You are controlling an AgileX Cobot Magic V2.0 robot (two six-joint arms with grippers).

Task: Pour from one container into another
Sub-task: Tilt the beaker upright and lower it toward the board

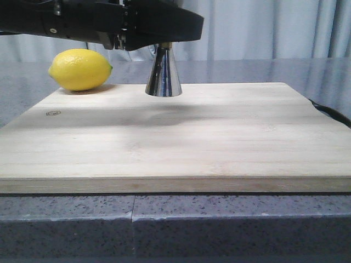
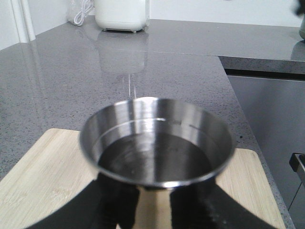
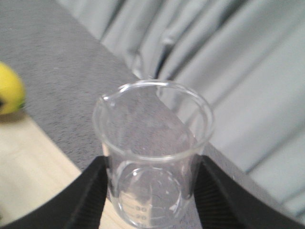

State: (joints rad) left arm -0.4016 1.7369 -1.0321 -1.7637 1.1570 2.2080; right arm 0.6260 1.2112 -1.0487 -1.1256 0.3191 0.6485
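Note:
A shiny steel jigger (image 1: 163,74) is held upright in the air above the wooden board (image 1: 175,137). In the left wrist view the jigger (image 2: 157,138) holds dark liquid, and my left gripper (image 2: 153,193) is shut on its waist, with black fingers (image 2: 116,200) on both sides. The left arm (image 1: 109,22) reaches in from the left above it. In the right wrist view the small clear glass beaker (image 3: 152,143) with white marks sits between the fingers (image 3: 88,193) of my right gripper (image 3: 151,191), which is shut on it. No liquid shows in the beaker. Beaker and right gripper are out of the front view.
A yellow lemon (image 1: 80,69) lies at the board's back left corner, left of the jigger. The board rests on a grey speckled counter (image 1: 175,219). A white appliance (image 2: 121,14) stands far back on the counter. Grey curtains (image 3: 228,62) hang behind.

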